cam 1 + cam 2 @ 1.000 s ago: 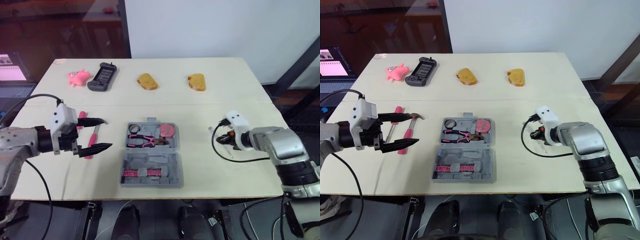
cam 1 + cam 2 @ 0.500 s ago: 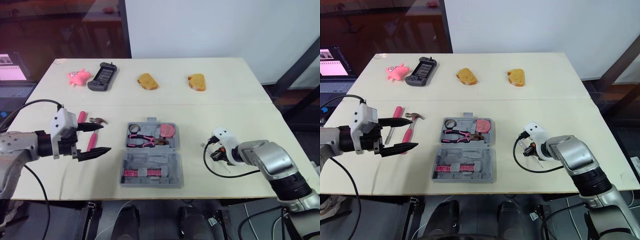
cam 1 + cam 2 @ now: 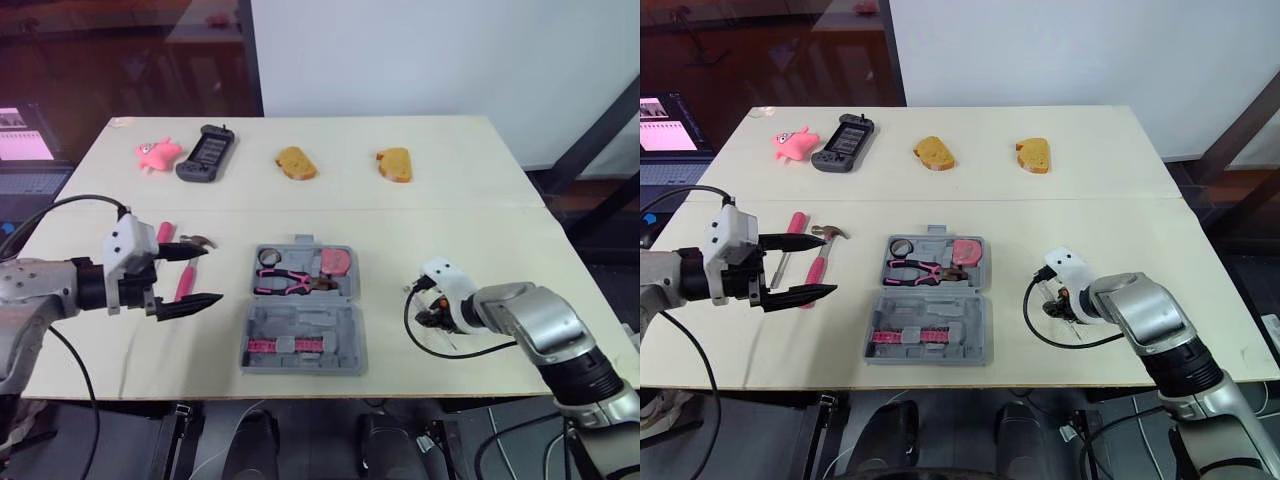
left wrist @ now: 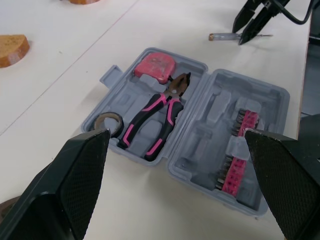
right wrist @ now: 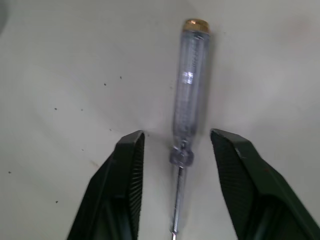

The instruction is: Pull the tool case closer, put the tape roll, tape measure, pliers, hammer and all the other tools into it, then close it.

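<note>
Left gripper (image 3: 212, 272): black fingers spread wide, holding nothing, at 9 o'clock of the case.
Hammer: the pink-handled hammer (image 3: 817, 268) lies on the pale wooden table (image 3: 440, 160), its handle seen between those fingers; a pink-handled screwdriver (image 3: 793, 226) lies just beside it at 9 o'clock.
Tool case: the grey plastic tool case (image 3: 345, 325) lies open near the table's 6 o'clock edge.
Far half: a dark tape roll (image 3: 268, 258) at 9 o'clock, pink-and-black pliers (image 3: 285, 283) in the middle, a pink tape measure (image 3: 335, 262) at 3 o'clock.
Near half: a pink bit strip (image 3: 285, 346).
Right gripper (image 5: 176, 137): fingers parted, straddling a clear-handled screwdriver (image 5: 191, 95) lying on the table at 3 o'clock of the case.
</note>
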